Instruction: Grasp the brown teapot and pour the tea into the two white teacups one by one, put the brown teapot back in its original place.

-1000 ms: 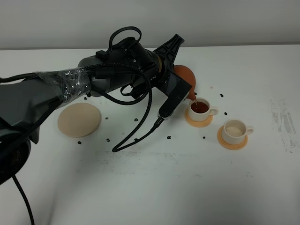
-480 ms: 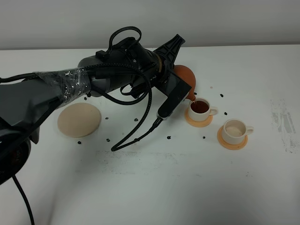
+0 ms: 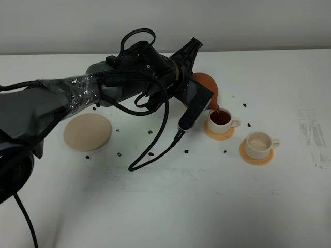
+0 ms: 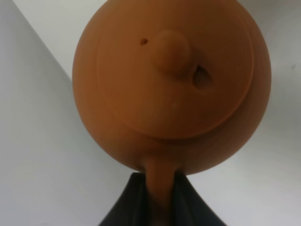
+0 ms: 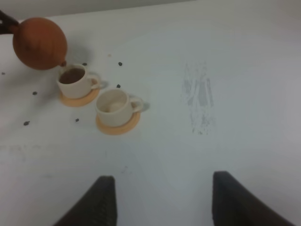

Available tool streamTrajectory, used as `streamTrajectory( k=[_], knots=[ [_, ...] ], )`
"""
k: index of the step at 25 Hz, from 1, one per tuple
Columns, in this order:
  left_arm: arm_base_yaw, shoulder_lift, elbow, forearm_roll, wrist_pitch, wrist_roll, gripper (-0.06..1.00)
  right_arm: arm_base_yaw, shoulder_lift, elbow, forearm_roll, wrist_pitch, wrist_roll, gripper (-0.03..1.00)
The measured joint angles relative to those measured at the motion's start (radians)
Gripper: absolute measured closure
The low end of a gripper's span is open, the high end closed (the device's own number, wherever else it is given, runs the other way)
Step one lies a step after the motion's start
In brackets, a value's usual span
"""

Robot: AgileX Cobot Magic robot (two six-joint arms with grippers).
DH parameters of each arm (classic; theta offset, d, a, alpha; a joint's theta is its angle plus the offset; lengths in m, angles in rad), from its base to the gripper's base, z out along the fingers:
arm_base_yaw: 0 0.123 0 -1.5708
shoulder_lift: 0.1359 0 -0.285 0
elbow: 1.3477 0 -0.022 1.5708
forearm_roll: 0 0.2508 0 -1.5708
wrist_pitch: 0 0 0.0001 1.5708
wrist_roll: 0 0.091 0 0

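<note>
The brown teapot point(image 3: 206, 84) hangs tipped above the white table point(image 3: 181, 206) with its spout pointing down. From the high camera the left arm's wrist covers much of the pot, and the grip itself is out of sight. The left wrist camera shows it: the left gripper point(image 4: 159, 178) is pinched narrow on the pot's loop handle point(image 4: 157, 165), with a dark finger on either side. The lid point(image 4: 131, 94) and its knob point(image 4: 171, 52) sit in place. That view takes in the pot, the gripper's fingers and a pale background.

The right wrist camera shows what lies under the spout. The first teacup point(image 5: 74, 80) stands just beneath the teapot's spout, and dark tea point(image 5: 71, 75) nearly fills it. The second teacup point(image 5: 113, 104) stands just past the first, farther from the teapot, and its inside is pale. Each cup rests on an orange coaster point(image 5: 117, 126).

The beige saucer point(image 3: 88, 132) lies well apart from the teapot, beyond the left arm, with nothing on it. Only the high camera catches it.

The right gripper point(image 5: 163, 176) appears only in its own wrist view. Its fingers are partly open around nothing, well apart from the teapot. Dark specks point(image 5: 119, 86) dot the table around the cups.
</note>
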Motion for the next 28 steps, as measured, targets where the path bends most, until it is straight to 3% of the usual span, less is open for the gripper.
streamTrajectory(
  k=[7, 12, 17, 21, 25, 28],
  knots=[
    [0.001, 0.000, 0.000, -0.023, 0.035, -0.177, 0.86, 0.000, 0.000, 0.000, 0.000, 0.000, 0.000, 0.52],
    [0.011, -0.008, 0.000, -0.042, 0.061, -0.236, 0.86, 0.000, 0.000, 0.000, 0.000, 0.000, 0.000, 0.52],
    [0.035, -0.041, 0.000, -0.155, 0.147, -0.246, 0.86, 0.000, 0.000, 0.000, 0.000, 0.000, 0.000, 0.52],
    [0.053, -0.080, 0.020, -0.306, 0.199, -0.266, 0.86, 0.000, 0.000, 0.000, 0.000, 0.000, 0.000, 0.52],
    [0.071, -0.092, 0.033, -0.431, 0.236, -0.396, 0.86, 0.000, 0.000, 0.000, 0.000, 0.000, 0.000, 0.52],
    [0.079, -0.092, 0.038, -0.449, 0.282, -0.532, 0.86, 0.000, 0.000, 0.000, 0.000, 0.000, 0.000, 0.52]
  ],
)
